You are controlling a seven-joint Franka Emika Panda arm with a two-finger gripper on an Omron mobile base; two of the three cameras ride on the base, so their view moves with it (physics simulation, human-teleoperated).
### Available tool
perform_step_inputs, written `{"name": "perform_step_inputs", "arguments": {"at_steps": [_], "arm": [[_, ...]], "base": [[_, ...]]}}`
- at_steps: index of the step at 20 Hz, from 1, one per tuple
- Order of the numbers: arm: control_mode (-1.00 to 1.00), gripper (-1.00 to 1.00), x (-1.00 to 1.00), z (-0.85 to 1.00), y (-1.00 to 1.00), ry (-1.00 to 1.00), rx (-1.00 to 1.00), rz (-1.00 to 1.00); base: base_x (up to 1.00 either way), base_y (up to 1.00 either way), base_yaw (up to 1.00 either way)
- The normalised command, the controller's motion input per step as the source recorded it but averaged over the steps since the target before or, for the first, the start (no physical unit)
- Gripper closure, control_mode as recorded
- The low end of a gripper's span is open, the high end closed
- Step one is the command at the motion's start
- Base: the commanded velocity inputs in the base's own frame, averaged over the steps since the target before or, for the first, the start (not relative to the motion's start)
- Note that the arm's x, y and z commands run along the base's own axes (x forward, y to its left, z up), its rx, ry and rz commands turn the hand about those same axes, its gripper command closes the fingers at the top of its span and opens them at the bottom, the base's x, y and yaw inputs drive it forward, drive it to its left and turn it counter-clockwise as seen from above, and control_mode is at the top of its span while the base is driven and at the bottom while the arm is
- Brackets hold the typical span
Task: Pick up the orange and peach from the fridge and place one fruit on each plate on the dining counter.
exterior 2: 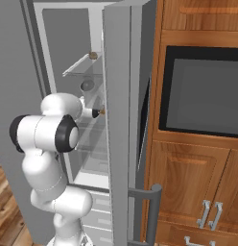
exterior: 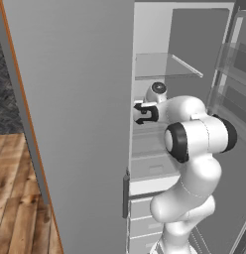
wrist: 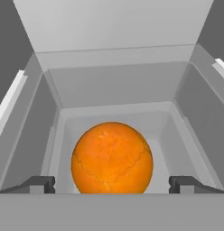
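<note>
Hand view: orange (wrist: pixel 112 158) between fingertips (wrist: pixel 38 184)

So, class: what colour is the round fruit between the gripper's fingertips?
Bright orange, with faint darker crack-like lines; hand view.

The orange (wrist: pixel 112 158) is bright, round and faintly veined, sitting on a glass shelf partway up inside the fridge (wrist: pixel 114 81), down at 6 o'clock in the hand view. The fridge is wide open (grey doors swung out, white inside), with a clear glass shelf (exterior: pixel 164 67) up around 12 o'clock.
</note>
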Motion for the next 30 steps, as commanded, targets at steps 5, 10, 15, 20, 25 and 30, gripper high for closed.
{"name": "perform_step_inputs", "arguments": {"at_steps": [5,10,15,20,25,30], "arm": [[-1.00,-1.00,0.13,-0.11,0.00,0.00,0.00,0.00],[-1.00,-1.00,0.16,-0.10,0.00,0.00,0.00,0.00],[-1.00,-1.00,0.12,-0.10,0.00,0.00,0.00,0.00],[-1.00,1.00,0.01,-0.02,0.00,0.00,0.00,0.00],[-1.00,1.00,0.00,0.00,0.00,0.00,0.00,0.00],[-1.00,1.00,0.00,0.00,0.00,-0.04,0.00,0.00]], "base": [[0.00,0.00,0.00],[0.00,0.00,0.00],[0.00,0.00,0.00],[0.00,0.00,0.00],[0.00,0.00,0.00],[0.00,0.00,0.00]]}}
